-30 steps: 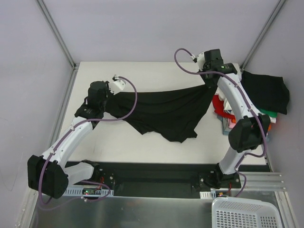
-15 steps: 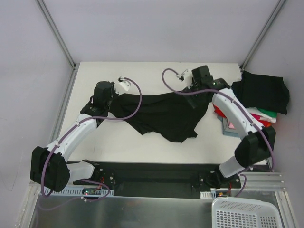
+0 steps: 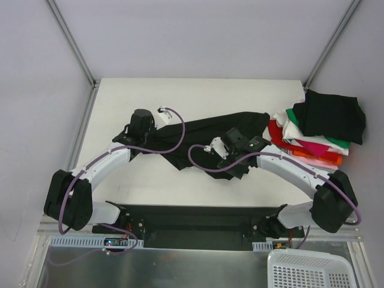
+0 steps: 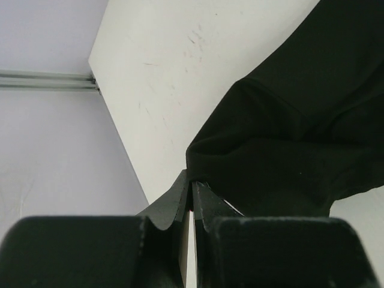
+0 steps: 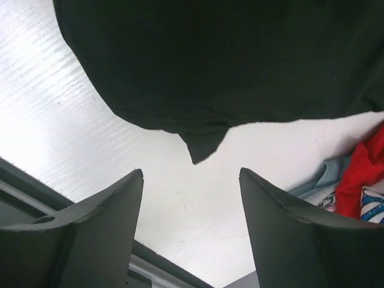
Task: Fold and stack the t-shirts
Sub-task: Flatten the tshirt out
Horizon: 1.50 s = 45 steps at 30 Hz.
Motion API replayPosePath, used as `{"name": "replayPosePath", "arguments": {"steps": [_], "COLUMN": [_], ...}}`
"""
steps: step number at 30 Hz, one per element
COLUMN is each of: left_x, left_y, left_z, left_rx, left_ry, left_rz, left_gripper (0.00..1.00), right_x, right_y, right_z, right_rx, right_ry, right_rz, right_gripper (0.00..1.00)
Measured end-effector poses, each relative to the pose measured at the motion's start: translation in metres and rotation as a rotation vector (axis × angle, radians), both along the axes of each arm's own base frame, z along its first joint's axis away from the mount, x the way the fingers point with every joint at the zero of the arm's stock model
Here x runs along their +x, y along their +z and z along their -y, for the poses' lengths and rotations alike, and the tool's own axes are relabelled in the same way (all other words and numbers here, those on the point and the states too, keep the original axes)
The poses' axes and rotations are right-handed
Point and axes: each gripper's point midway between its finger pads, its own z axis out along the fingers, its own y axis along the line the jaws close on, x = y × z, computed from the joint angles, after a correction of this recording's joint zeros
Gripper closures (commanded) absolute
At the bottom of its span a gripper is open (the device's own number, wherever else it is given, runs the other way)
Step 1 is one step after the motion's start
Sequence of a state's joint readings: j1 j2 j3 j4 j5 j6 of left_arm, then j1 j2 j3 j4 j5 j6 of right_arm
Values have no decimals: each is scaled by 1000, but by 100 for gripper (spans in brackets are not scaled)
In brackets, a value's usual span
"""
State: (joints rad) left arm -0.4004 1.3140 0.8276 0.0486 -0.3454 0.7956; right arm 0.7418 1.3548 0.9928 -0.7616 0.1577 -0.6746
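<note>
closely seen, the left gripper [image 4: 192,191] has its two fingers pressed together on a bunched corner of the black t-shirt [image 4: 300,138]. the cloth is pinched right at the fingertips and spreads away to the right over the table [image 4: 156,72]. from above, that pinch sits at the garment's left end. the shirt lies crumpled in a long band across the middle of the table, running from the left wrist toward the far right, with a loose flap spreading toward the near edge. the right gripper [image 5: 191,173] stands with its jaws wide apart and nothing between them. it hovers low over bare table at the shirt's near hem, where a small pointed tip of cloth ends just short of the gap between the fingers. from above, the right wrist overlaps the shirt's near right part. further right, just beside the shirt's far end, a stack of folded t-shirts [image 3: 312,144] rests at the table's right edge. a folded black tee [image 3: 333,114] lies on top, with green, white, red, pink and orange edges fanning out below it. the right wrist view catches red and blue-grey cloth at its right border. a white basket [image 3: 306,270] sits beyond the table's near edge, at the bottom right.
</note>
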Motion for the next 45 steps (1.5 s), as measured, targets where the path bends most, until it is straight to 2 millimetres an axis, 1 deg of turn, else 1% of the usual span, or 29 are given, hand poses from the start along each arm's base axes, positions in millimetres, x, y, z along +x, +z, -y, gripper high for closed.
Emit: {"name": "replayPosePath", "arguments": {"steps": [4,7,12,14,17,20,21,23,26,27,28,29,30,32,37,39,40,42,43,44,45], "left_x": [2,2,6,6,7,8,8,9,9,9,9,9,9,9,4,1,0,-2,-3,-3,-4], "left_y": [-19,-28,-36,-37,-38,-38,-38,-37,-37,-37,-37,-37,-37,-37,-41,-41,-40,-33,-26,-18,-10], "left_z": [1,1,2,3,3,3,3,4,4,4,4,4,4,4,1,1,0,-1,-1,-2,-2], "left_rx": [18,27,32,32,33,32,31,30,29,28,28,28,28,28,31,23,16,2,-7,-18,-28], "left_ry": [2,2,3,3,4,4,4,4,4,4,4,4,4,4,6,11,14,20,23,27,31], "left_rz": [-49,-72,-82,-83,-84,-81,-79,-77,-74,-73,-72,-72,-72,-73,-80,-79,-75,-58,-39,-17,5], "left_gripper": [100,100,100,100,100,100,100,100,100,100,100,100,100,100,100,100,100,100,100,100,100], "right_x": [-6,-11,-16,-18,-17,-15,-14,-13,-12,-12,-12,-12,-13,-12,-7,-5,-2,5,10,19,25], "right_y": [-21,-38,-62,-67,-70,-71,-72,-73,-75,-76,-77,-78,-79,-80,-79,-75,-70,-54,-40,-20,-4], "right_z": [-15,-28,-49,-52,-54,-55,-56,-56,-56,-56,-56,-56,-56,-56,-55,-55,-55,-54,-55,-56,-57], "right_rx": [-54,-108,-183,-197,-206,-213,-218,-225,-240,-239,-242,-242,-243,-246,-246,-243,-241,-225,-207,-170,-142], "right_ry": [77,147,245,263,273,278,282,288,304,308,312,315,317,320,307,300,293,271,257,233,213], "right_rz": [-2,15,52,60,71,81,82,85,83,79,78,74,69,69,81,86,94,130,160,208,244], "right_gripper": [32,34,36,36,37,42,47,52,64,73,78,90,97,99,99,99,99,99,99,99,99]}}
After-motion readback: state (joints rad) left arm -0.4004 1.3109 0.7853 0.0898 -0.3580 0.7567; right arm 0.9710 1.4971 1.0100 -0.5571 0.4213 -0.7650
